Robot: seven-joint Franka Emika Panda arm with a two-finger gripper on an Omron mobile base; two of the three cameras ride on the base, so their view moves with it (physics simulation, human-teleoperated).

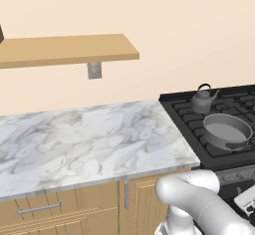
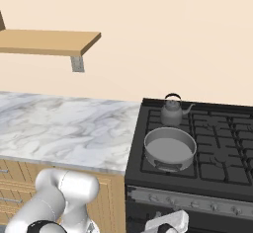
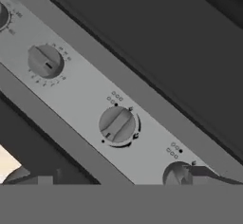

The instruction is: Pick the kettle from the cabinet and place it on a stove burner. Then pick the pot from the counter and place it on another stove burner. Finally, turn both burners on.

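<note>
The dark grey kettle [image 1: 202,100] [image 2: 172,111] stands on the rear left stove burner. Just in front of it, the wide grey pot [image 1: 227,130] [image 2: 169,148] sits on the front left burner. The cabinet's plank shelf [image 1: 64,50] has a dark object at its left end. Low in front of the stove's control panel [image 3: 85,95], my gripper [image 3: 118,178] is open, its fingertips [image 3: 209,173] spread wide at the bottom of the hand view. A round knob [image 3: 117,124] lies ahead between them, untouched. Other knobs [image 3: 45,60] [image 3: 178,174] sit to either side of it.
The white marble counter [image 1: 84,139] runs left of the black cooktop [image 2: 217,148], over wooden drawers [image 1: 40,209] with bar handles. My white arm [image 1: 199,199] bends down in front of the cabinet fronts. More grated burners lie to the right [image 2: 222,128].
</note>
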